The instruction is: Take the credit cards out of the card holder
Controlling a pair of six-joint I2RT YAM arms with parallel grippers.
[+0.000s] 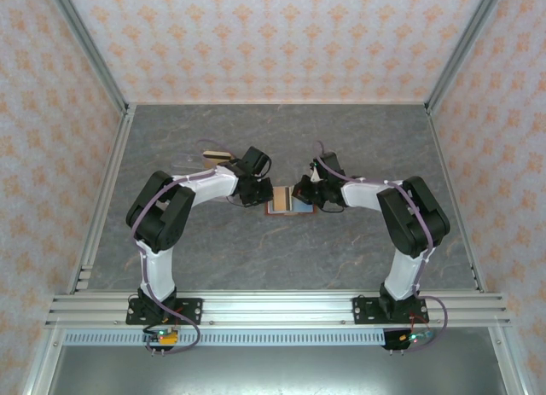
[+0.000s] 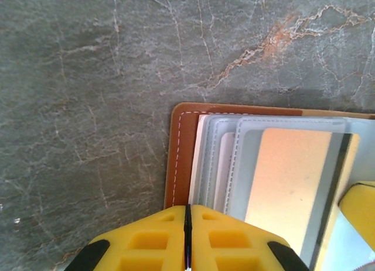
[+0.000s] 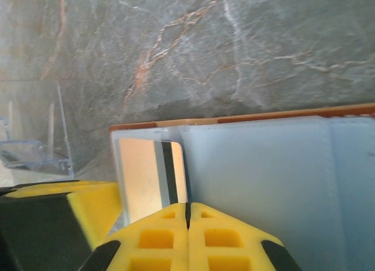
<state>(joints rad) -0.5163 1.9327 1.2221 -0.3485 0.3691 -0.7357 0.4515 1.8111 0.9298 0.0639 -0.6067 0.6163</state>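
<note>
**Grey counter (image 1: 281,258), holder (image 1: 288,207) laid open**

Everything is carried by the veined stone counter. Both arms are bent inward over its middle, and the holder is spread flat between them, brown leather at its border and blue-grey pockets facing up. The left claw (image 2: 187,236) is closed, its yellow fingers pressed together over the holder's stitched edge; whether anything is pinched cannot be told. The right claw (image 3: 187,236) is closed too, set just beside the card's end. The card (image 2: 293,177), tan-gold with a dark stripe, is lodged in a clear pocket of the holder.
</note>
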